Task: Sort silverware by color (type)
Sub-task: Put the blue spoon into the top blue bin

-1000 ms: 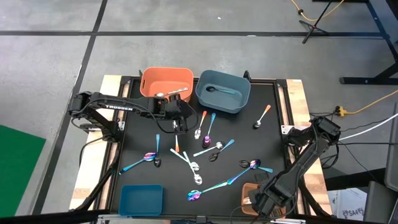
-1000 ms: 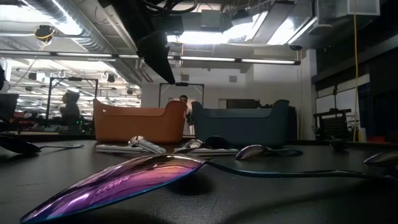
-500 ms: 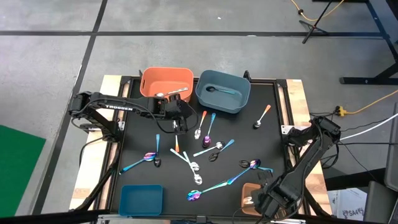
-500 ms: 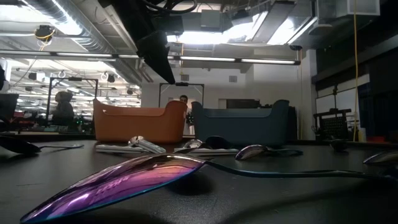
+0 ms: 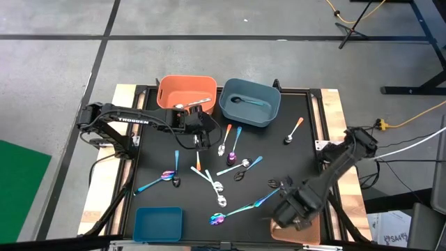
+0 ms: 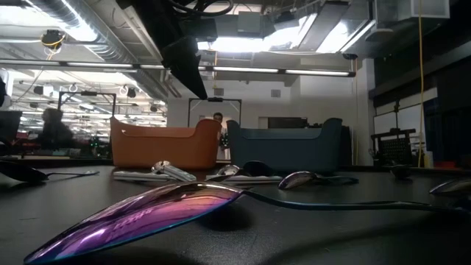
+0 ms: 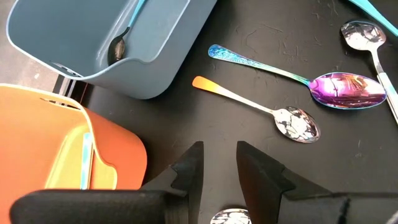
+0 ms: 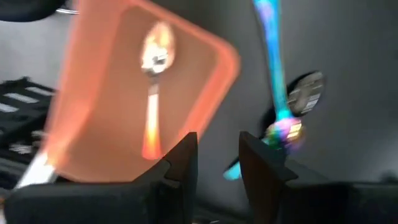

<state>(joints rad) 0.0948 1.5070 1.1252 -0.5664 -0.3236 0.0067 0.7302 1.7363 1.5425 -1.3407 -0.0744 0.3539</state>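
Spoons half sorted, right tool between picks

Most silverware [image 5: 221, 167] lies scattered mid-worktop [image 5: 306, 150]; one orange-handled spoon [image 8: 152, 93] sits in the small orange bin [image 8: 205, 56] at five o'clock. Right tool [image 8: 214, 158] hovers there, spread, empty; left tool [image 7: 217, 165] likewise at eleven. Next, probably another pick.

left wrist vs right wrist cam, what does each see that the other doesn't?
Left wrist only: the blue bin with a dark spoon inside, a big orange bin, and an orange-handled spoon beside a purple spoon on the mat. Right wrist only: a small orange tray holding an orange-handled spoon. Both: their own pincer's empty fingers and the black mat.
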